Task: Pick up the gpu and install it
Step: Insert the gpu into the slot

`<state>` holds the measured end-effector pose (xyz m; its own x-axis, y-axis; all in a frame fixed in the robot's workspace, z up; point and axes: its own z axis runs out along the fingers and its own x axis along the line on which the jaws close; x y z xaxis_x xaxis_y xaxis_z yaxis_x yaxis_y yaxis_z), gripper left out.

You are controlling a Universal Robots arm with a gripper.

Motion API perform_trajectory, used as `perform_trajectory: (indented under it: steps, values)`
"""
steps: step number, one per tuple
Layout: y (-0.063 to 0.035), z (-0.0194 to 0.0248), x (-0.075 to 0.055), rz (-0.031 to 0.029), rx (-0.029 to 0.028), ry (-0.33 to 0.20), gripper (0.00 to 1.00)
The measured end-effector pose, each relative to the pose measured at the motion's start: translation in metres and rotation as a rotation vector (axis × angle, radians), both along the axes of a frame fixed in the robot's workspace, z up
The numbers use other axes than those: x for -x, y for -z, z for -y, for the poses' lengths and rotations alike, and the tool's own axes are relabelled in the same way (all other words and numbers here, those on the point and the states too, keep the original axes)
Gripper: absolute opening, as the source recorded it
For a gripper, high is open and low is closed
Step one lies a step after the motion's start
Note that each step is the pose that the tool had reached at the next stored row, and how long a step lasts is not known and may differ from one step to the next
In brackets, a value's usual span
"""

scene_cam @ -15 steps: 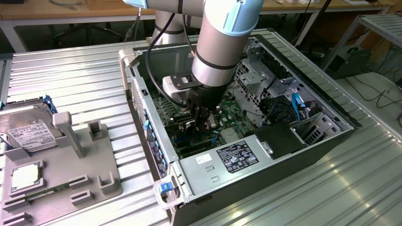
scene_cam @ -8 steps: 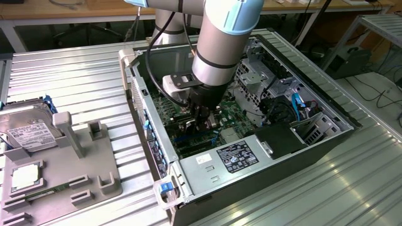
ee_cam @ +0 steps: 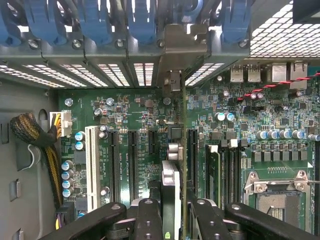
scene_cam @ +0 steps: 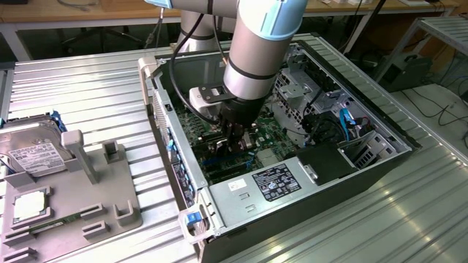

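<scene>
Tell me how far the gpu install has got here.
Done: the gpu is picked up and brought inside the computer case. In hand: the gripper holds it edge-on above the motherboard, bracket toward the rear slots. Left: seating it; whether it has entered a slot is unclear.

The arm points straight down, its gripper (ee_cam: 171, 212) clamped edge-on.

Gpu (ee_cam: 172, 195) edge-on above motherboard (ee_cam: 150, 120)
</scene>
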<state>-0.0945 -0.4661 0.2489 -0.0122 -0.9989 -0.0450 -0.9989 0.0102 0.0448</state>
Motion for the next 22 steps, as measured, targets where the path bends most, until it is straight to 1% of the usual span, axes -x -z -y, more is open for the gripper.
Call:
perform_trajectory:
  steps: [14,17,22]
  values:
    - [0.0019,-0.0021,0.0003,-0.0002,0.0002,-0.009,0.28]
    - [0.0034,-0.0020,0.0006,-0.0021,0.0002,-0.009,0.28]
    - [0.0049,-0.0020,0.0013,-0.0030,0.0002,-0.009,0.28]
